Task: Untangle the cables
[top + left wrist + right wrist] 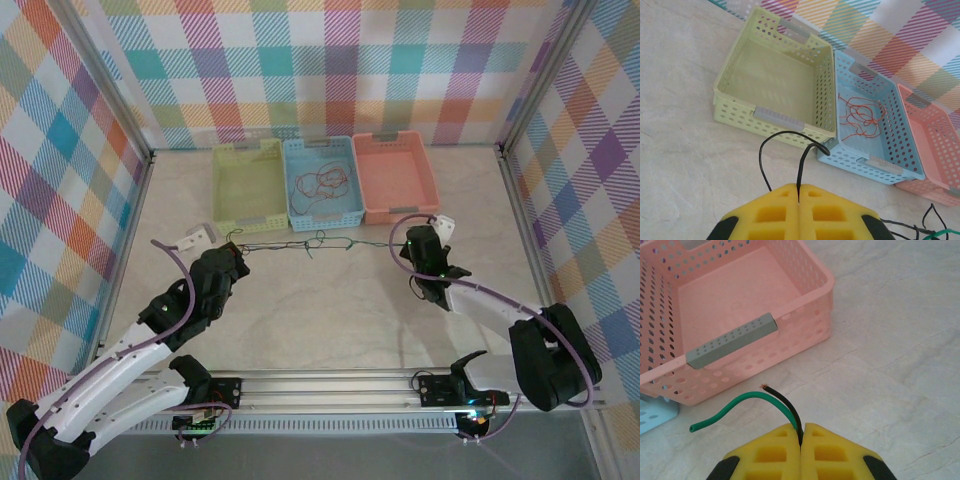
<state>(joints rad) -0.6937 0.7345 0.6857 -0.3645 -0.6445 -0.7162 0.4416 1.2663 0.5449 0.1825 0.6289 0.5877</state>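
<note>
While the cables [300, 243] stretch from nine to three o'clock, the left hand [798, 199] and right hand [801, 436] each clench one end.

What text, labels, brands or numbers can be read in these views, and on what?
None legible. The yellow-green basket, blue basket and pink basket have blank grey handle strips; the table and checked walls carry no print.
The small green board at the left arm's base is too small to read.
</note>
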